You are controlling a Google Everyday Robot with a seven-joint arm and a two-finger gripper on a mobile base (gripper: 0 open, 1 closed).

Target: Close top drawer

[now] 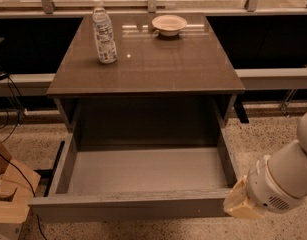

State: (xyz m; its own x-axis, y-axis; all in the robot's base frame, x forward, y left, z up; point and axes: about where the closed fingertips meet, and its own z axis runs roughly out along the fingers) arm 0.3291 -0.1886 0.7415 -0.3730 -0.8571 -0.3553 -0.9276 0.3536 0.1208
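The top drawer (128, 206) is a wide grey box pulled far out of the cabinet, its pale grey inside empty and its plain front panel near the bottom of the view. My gripper (238, 205) is at the drawer's front right corner, right by the end of the front panel. Its cream-coloured end shows below the white wrist of my arm (280, 181).
The cabinet's glossy brown top (148, 61) carries a plastic water bottle (104, 31) at the left and a small white bowl (169, 24) at the back. Cardboard boxes (10, 194) and cables lie on the speckled floor at the left. A railing runs behind.
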